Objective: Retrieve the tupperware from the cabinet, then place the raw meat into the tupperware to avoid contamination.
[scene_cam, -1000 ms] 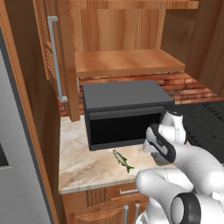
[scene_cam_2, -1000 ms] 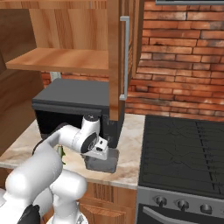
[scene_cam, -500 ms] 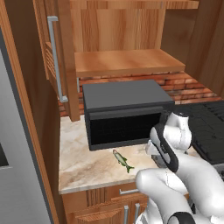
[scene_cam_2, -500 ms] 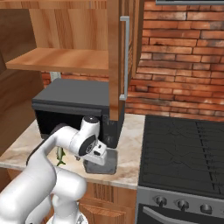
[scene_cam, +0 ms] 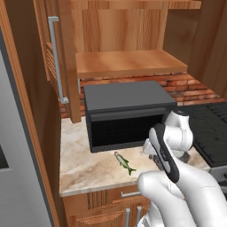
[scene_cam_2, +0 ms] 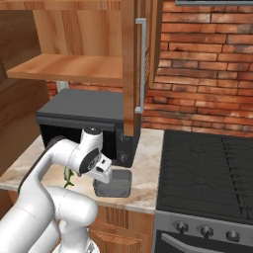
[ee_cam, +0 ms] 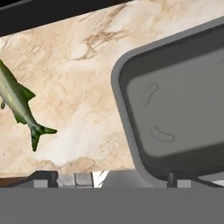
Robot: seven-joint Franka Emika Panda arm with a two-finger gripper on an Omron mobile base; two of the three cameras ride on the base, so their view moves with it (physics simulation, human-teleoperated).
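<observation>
The small dark grey, see-through rectangular tupperware (scene_cam_2: pixel 113 182) sits upright and empty on the marbled beige counter (scene_cam: pixel 84 166), out of the reddish-brown wooden wall cabinet (scene_cam: pixel 119 62) and ready to be filled. The claw (scene_cam_2: pixel 105 174) hangs just above the tub's near-left edge, jaws spread wide and holding nothing, so the tub looks set down. The slender silvery-green raw fish (scene_cam: pixel 124 162) lies flat on the counter, near the tub, before the big black microwave (scene_cam: pixel 126 111). Picking it up seems next.

The fish (scene_cam: pixel 124 162) is lying on the counter (scene_cam: pixel 84 170) before the microwave (scene_cam: pixel 126 113), the tub (scene_cam_2: pixel 114 182) sitting to its right.
</observation>
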